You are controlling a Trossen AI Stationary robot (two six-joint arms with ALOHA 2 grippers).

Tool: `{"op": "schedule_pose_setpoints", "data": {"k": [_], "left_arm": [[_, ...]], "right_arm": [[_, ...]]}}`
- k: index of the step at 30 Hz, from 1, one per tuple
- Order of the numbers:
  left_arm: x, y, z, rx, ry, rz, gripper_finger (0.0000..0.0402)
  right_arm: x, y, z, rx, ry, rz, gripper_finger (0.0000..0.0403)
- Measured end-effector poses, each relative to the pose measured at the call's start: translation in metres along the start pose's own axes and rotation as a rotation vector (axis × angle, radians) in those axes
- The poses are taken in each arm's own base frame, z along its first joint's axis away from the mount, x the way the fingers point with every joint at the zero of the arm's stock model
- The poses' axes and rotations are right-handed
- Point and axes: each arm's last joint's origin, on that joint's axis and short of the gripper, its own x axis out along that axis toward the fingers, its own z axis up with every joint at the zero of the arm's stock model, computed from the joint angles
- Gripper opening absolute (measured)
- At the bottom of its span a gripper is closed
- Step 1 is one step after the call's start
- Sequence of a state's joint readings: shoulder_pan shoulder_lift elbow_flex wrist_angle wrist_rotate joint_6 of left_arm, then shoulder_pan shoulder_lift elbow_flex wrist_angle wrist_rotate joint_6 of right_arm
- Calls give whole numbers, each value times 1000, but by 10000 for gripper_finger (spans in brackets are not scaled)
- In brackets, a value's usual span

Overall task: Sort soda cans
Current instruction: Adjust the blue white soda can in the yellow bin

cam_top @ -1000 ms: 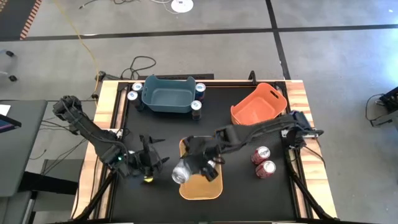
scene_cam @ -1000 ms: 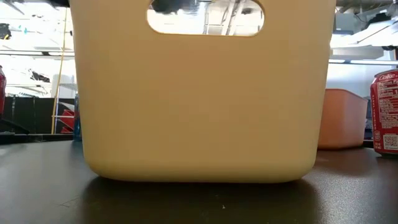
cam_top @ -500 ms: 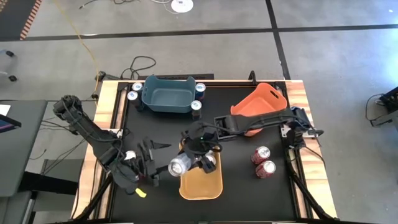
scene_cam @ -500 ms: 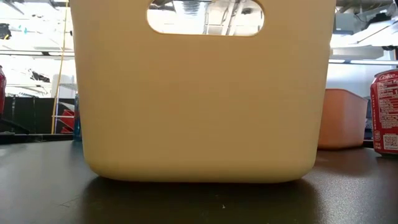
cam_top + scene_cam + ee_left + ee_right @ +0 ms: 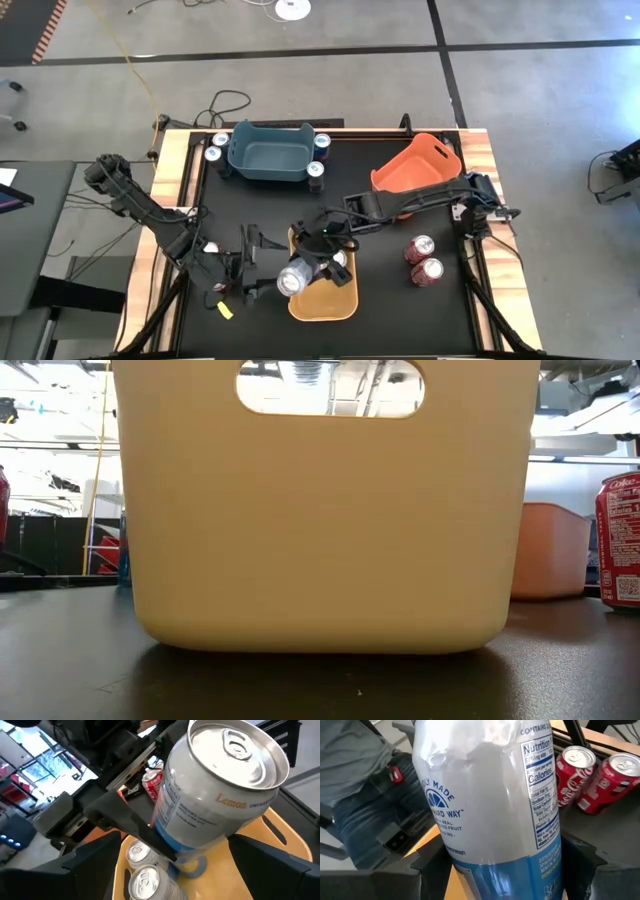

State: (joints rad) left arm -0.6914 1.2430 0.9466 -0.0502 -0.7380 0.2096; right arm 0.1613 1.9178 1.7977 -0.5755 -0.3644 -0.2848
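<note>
My left gripper (image 5: 262,272) has swung in beside the silver can (image 5: 295,279), fingers spread. My right gripper (image 5: 312,262) pinches it, tilted, over the yellow bin (image 5: 340,302)'s left rim, near the worktop's front edge. Probably best lowered upright beside its mates.

I see a glossy metal silver can (image 5: 210,815) (brushed top), red cans (image 5: 597,777) shiny too, smooth matt plastic yellow bin (image 5: 320,540), matt black tabletop (image 5: 395,300).
</note>
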Motion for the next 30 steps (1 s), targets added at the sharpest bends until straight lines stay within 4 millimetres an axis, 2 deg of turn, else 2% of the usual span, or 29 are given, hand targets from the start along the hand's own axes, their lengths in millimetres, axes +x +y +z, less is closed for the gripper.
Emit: {"op": "schedule_pose_setpoints", "data": {"k": [5, 12, 21, 25, 30], "left_arm": [[-1, 0, 2, 53, -19, -7, 376], [0, 1, 1, 121, 3, 20, 399], [5, 8, 0, 77, 14, 66, 399], [5, 8, 0, 64, 8, 71, 386], [5, 8, 2, 75, -8, 74, 347]], "right_arm": [[-2, -9, -4, 15, 29, -64, 292], [-3, -14, -6, 27, 24, -60, 292], [-4, -16, -1, 31, -32, -67, 292], [-4, -15, -1, 36, -27, -63, 292], [-6, -18, -2, 46, -27, -67, 292]]}}
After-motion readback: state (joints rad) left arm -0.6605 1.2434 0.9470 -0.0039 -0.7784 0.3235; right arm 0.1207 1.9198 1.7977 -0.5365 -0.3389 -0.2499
